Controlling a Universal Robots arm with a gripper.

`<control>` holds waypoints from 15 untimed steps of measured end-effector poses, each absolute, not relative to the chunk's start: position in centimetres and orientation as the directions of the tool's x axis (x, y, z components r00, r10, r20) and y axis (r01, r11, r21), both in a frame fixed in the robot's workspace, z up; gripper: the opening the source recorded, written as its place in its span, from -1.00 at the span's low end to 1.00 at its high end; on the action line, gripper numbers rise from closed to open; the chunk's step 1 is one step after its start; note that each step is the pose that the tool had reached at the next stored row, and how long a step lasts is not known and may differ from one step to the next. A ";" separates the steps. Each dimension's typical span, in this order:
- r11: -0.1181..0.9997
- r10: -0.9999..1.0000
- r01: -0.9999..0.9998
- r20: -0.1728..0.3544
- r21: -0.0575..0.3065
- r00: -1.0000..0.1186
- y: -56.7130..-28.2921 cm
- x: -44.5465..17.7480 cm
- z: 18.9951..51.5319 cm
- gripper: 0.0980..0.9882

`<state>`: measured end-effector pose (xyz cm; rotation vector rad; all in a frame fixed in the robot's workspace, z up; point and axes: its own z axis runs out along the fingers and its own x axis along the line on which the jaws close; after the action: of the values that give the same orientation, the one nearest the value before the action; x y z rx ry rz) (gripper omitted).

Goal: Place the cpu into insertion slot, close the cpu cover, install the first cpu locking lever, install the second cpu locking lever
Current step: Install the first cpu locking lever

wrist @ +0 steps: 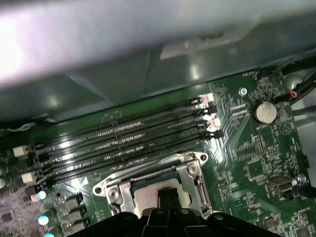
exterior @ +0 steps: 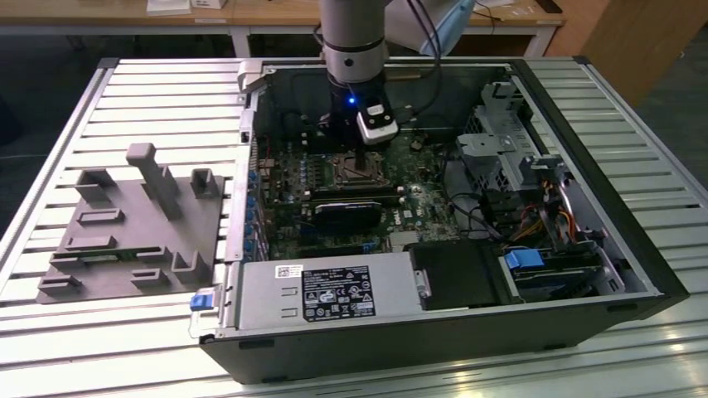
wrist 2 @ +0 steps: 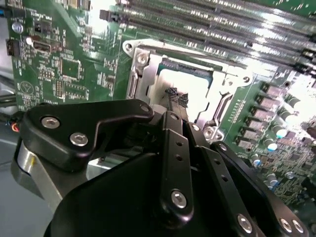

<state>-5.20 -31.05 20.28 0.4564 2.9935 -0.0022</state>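
The cpu (wrist 2: 192,79) lies in the insertion slot (exterior: 351,170), its silver-grey top showing through the window of the cpu cover (wrist 2: 140,74). The cover looks laid flat over the socket in both wrist views, with the green motherboard around it. My gripper (wrist 2: 177,98) hangs just above the near edge of the chip, its black fingers together and nothing seen between them. In the first wrist view the gripper (wrist: 170,196) tip stands over the cpu (wrist: 145,195) inside the cover (wrist: 196,180). In the exterior view the gripper (exterior: 343,137) reaches down into the open computer case.
Long black memory slots (wrist: 123,138) run beside the socket. The case holds a grey power supply (exterior: 321,290), a black block (exterior: 348,211) below the socket and a drive cage with cables (exterior: 520,157). A grey fixture (exterior: 133,224) sits on the slatted table at the exterior view's left.
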 end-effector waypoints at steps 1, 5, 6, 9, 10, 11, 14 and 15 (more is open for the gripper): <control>0.955 0.297 0.297 -0.112 0.016 -0.948 -31.2 -5.2 20.3 -0.99; 0.955 0.297 0.297 -0.112 0.016 -0.948 -31.7 -5.2 20.3 -0.99; 0.955 0.297 0.297 -0.112 0.016 -0.948 -31.7 -5.2 20.3 -0.99; 0.955 0.297 0.297 -0.112 0.016 -0.948 -31.8 -5.2 20.3 -0.99; 0.955 0.297 0.297 -0.112 0.016 -0.948 -31.8 -5.2 20.3 -0.99; 0.955 0.297 0.297 -0.112 0.016 -0.948 -31.8 -5.2 20.3 -0.99; 0.955 0.297 0.297 -0.113 0.016 -0.948 -31.8 -5.2 20.9 -0.99; 0.955 0.297 0.297 -0.113 0.016 -0.948 -31.8 -5.2 21.2 -0.99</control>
<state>-5.20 -31.79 21.17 0.4563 2.9928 -0.0012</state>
